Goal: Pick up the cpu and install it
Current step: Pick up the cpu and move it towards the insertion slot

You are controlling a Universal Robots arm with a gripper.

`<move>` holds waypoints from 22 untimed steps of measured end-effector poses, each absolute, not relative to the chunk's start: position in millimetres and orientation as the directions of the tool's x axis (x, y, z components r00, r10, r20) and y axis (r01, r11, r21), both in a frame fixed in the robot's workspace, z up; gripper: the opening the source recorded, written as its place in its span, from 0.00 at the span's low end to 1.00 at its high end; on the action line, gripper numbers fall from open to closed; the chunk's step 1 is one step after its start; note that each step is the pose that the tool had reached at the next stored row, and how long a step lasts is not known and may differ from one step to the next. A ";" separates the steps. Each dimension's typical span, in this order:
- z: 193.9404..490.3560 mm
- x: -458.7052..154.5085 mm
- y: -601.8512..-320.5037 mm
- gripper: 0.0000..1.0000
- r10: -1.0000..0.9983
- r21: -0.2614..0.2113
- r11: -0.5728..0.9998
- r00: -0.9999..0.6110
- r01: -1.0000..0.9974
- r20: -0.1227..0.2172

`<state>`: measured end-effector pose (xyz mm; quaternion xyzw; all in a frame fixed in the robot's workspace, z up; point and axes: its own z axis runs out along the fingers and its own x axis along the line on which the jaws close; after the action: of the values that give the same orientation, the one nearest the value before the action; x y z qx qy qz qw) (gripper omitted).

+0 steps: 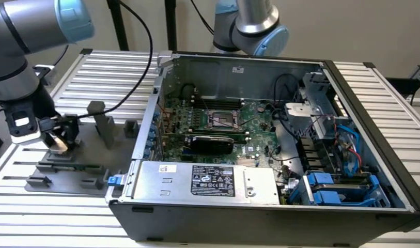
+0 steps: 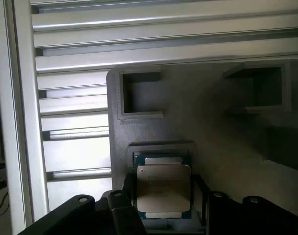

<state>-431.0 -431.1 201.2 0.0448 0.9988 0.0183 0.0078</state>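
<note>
The cpu (image 2: 163, 188) is a small flat square chip with a silvery-grey top and a thin pale rim. It lies in a shallow nest of the grey fixture plate (image 2: 212, 127). My gripper (image 2: 163, 196) is down over the chip, with one black finger (image 2: 125, 198) against one side and the other against the opposite side, so it is shut on the chip. In the exterior view the gripper (image 1: 58, 140) is low over the fixture plate (image 1: 72, 170), at the exterior view's left of the open computer case (image 1: 375, 103). The black-and-metal socket (image 1: 223, 120) sits on the motherboard inside the case.
Upright grey posts (image 1: 99, 124) rise from the fixture plate beside the gripper. A silver power supply box (image 1: 203, 181) with a black label fills the case's near side. Cables and blue drive bays (image 1: 333, 186) crowd its right. A second arm (image 1: 254, 26) stands behind the case.
</note>
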 end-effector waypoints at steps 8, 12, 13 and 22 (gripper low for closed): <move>237.6 -430.3 -431.1 0.55 0.090 0.037 0.995 -0.996 0.089 -0.010; 255.6 -427.1 -431.1 0.55 0.090 0.037 0.995 -0.996 0.089 -0.010; 260.1 -425.9 -431.1 0.55 0.090 0.037 0.995 -0.996 0.089 -0.009; 301.3 -412.5 -431.1 0.55 0.090 0.037 0.995 -0.996 0.089 -0.009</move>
<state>-412.5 -431.1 301.3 0.0449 0.9988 0.0182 0.0053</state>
